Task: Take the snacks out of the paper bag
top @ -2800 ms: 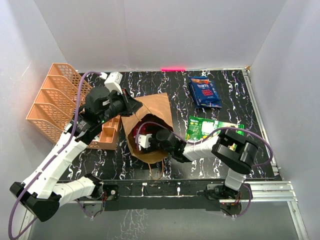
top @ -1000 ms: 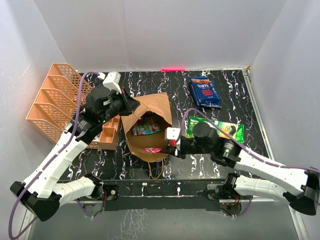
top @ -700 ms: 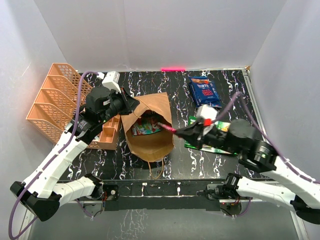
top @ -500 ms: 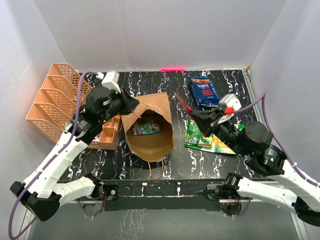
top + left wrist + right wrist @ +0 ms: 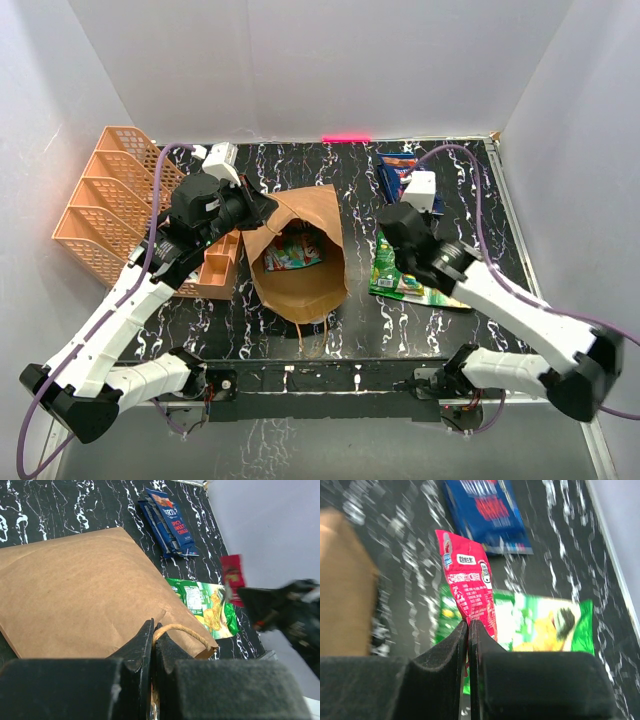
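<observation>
The brown paper bag (image 5: 300,262) lies open at mid-table, with colourful snacks (image 5: 292,250) visible inside. My left gripper (image 5: 153,628) is shut on the bag's twisted handle (image 5: 181,629) at the rim. My right gripper (image 5: 468,623) is shut on a red packet (image 5: 466,577), held in the air over the green bag (image 5: 545,622) and near the dark blue packets (image 5: 487,512). In the top view the right wrist (image 5: 405,228) hides its fingers and the red packet. The left wrist view also shows the red packet (image 5: 233,575) above the green bag (image 5: 207,605).
Orange mesh trays (image 5: 105,205) stand at the left, with a small orange box (image 5: 220,265) beside the bag. The green bag (image 5: 410,282) and blue packets (image 5: 398,165) lie right of the paper bag. White walls enclose the table on three sides.
My right gripper came up out of the paper bag holding the red packet and swung right over the green bag. The left gripper kept its hold on the handle.
</observation>
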`<state>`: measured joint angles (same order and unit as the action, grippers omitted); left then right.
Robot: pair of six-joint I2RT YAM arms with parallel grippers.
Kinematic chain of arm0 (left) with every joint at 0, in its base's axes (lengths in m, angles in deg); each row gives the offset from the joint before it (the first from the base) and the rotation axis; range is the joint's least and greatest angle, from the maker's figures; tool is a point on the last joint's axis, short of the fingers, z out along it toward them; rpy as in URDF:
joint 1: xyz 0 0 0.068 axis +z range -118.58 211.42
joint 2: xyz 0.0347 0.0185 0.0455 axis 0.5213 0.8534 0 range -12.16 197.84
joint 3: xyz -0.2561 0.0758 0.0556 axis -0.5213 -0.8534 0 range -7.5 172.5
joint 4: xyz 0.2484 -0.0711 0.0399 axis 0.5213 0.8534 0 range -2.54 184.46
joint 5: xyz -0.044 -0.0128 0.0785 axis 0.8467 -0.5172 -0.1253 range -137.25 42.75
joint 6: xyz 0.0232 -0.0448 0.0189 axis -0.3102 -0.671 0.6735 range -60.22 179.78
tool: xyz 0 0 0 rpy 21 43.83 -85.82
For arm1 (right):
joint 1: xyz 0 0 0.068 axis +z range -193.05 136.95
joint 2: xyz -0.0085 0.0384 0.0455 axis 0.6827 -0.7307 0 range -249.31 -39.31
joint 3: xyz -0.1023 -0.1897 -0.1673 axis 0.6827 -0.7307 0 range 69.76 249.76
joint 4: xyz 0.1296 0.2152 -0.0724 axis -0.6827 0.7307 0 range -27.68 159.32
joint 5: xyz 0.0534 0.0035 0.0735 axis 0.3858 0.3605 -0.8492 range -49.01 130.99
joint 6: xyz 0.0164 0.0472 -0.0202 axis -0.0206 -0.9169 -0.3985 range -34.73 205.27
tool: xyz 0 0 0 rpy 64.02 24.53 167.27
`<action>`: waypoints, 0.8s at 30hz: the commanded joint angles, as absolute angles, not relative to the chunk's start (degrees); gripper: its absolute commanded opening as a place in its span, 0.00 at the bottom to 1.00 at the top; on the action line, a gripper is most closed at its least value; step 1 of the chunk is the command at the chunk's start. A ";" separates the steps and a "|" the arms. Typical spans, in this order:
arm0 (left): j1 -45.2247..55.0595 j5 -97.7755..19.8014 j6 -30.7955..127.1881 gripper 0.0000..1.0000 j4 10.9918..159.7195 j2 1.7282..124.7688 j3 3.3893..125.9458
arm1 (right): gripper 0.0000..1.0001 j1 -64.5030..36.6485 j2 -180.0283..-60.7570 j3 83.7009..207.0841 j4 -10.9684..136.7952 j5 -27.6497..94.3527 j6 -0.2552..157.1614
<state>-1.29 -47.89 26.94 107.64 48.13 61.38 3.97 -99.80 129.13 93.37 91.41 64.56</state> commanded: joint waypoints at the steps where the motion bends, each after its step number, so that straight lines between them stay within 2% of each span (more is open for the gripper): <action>1: -0.94 -48.03 26.32 0.00 106.65 46.72 60.94 | 0.08 -4.84 -105.61 128.42 108.29 80.66 51.47; 11: -0.97 -47.77 26.12 0.00 107.32 46.49 61.41 | 0.08 -10.73 -111.25 124.76 103.65 77.86 55.12; 18: -0.97 -47.67 26.20 0.00 107.47 46.54 61.59 | 0.08 -11.74 -116.84 121.80 98.33 79.10 55.39; 24: -0.97 -47.50 26.51 0.00 107.91 46.76 62.11 | 0.08 -11.75 -121.86 121.82 94.82 74.50 54.42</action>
